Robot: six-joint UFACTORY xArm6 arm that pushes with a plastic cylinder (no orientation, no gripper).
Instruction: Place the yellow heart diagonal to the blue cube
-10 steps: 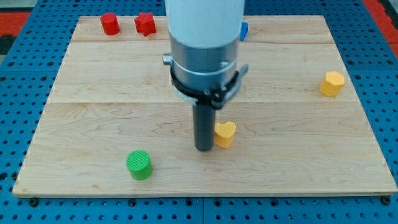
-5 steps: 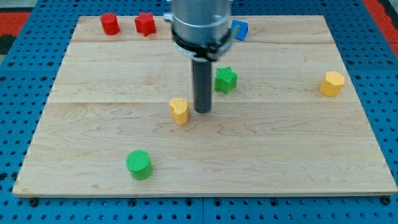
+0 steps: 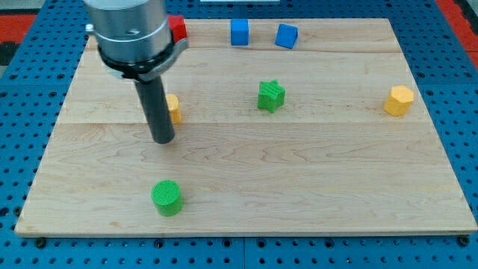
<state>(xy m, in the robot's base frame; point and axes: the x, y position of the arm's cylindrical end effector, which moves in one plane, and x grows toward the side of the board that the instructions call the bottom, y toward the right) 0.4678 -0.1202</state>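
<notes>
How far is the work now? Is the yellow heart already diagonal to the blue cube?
Done: nothing settled yet. In hand: my tip sits at the view's left, right beside the yellow heart-shaped block, which the rod partly hides. Left: the heart lies far toward the view's bottom-left of both blue cube blocks at the wooden board's top edge, so it must travel up and right.

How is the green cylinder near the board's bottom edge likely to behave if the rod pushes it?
The green cylinder stands upright on a flat end and looks squat, so it would probably slide rather than tip. Its round side may let it slip off my tip if pushed off-centre. It looks small and rigid, likely light on the smooth wooden board.
</notes>
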